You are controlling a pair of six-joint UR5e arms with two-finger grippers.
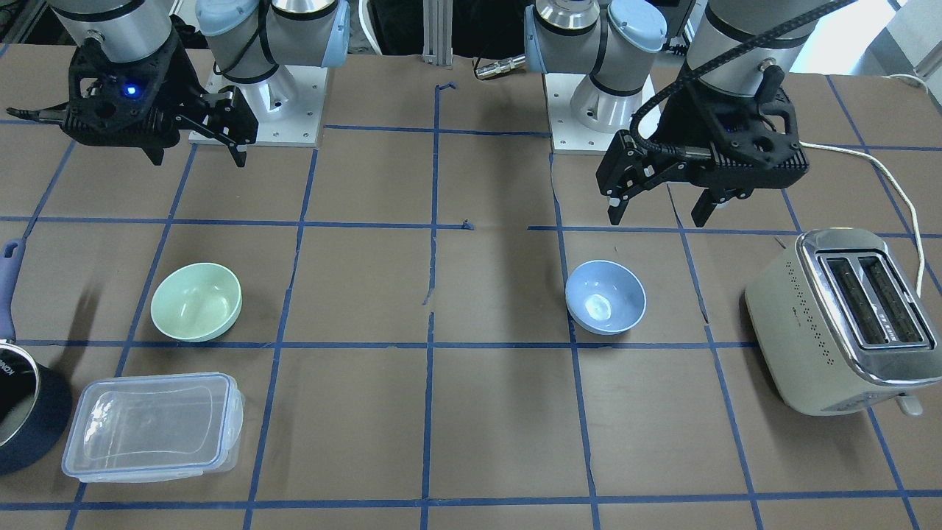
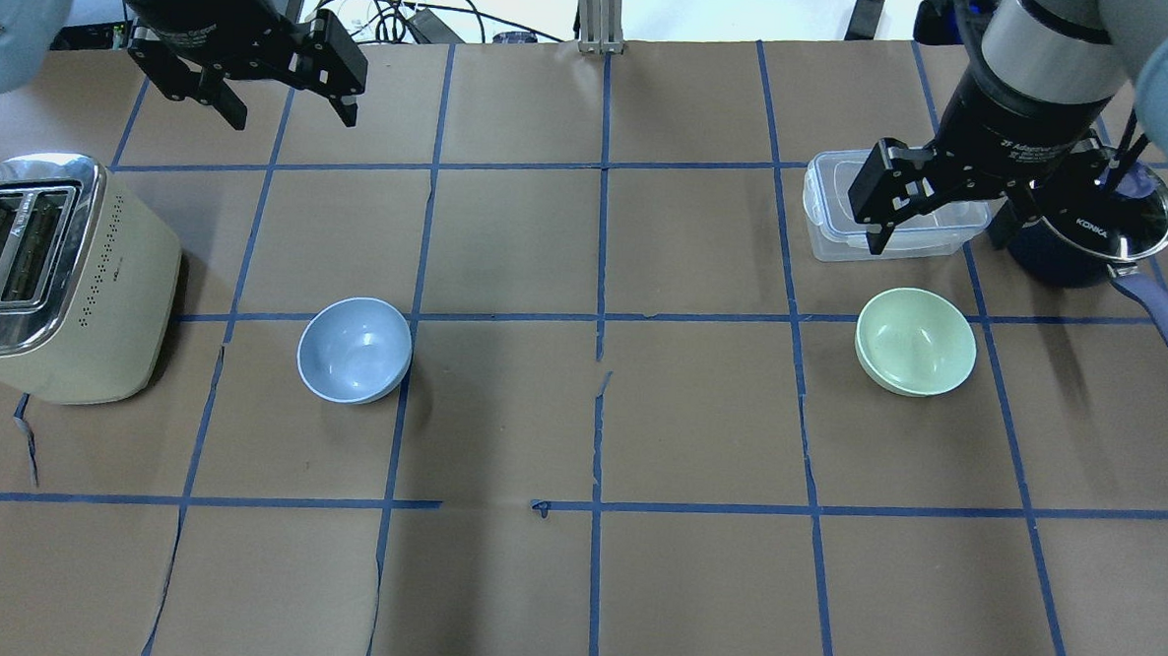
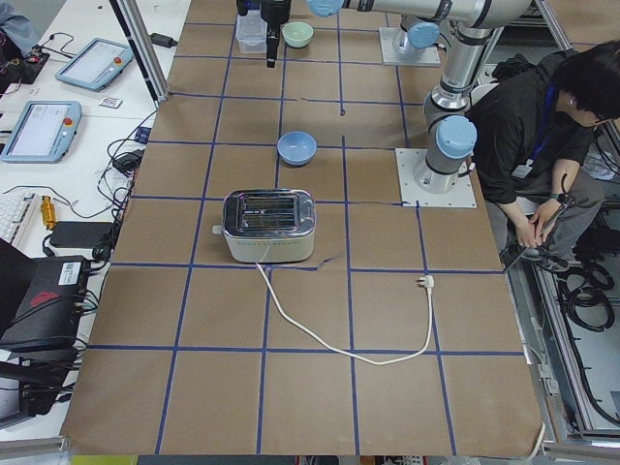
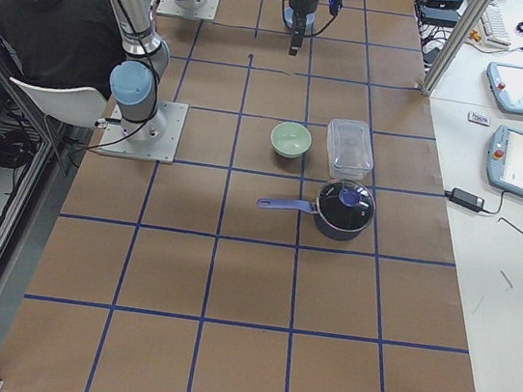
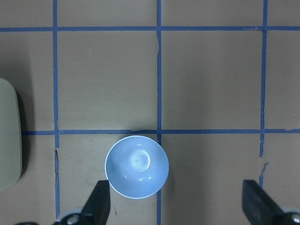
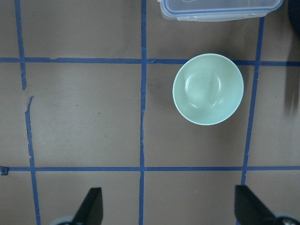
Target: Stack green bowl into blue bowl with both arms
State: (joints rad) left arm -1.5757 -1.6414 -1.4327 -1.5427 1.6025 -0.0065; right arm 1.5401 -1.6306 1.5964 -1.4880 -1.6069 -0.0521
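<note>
left jaws spread, empty; right jaws spread, empty; green bowl point(image 2: 916, 341) well apart from blue bowl point(image 2: 354, 349)

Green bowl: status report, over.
Left tool open, raised near blue bowl. Right tool open, raised near green bowl. Green bowl upright, untouched, not yet stacked. Clear container beside it, apart.

Shows, on the table point(image 2: 573, 584) from overhead: toaster point(image 2: 54, 275) far left, left-side bowl point(image 2: 354, 350) near its right; right-side bowl point(image 2: 916, 341) well apart, container point(image 2: 830, 235) just beyond it, saucepan point(image 2: 1060, 265) right of container.
</note>
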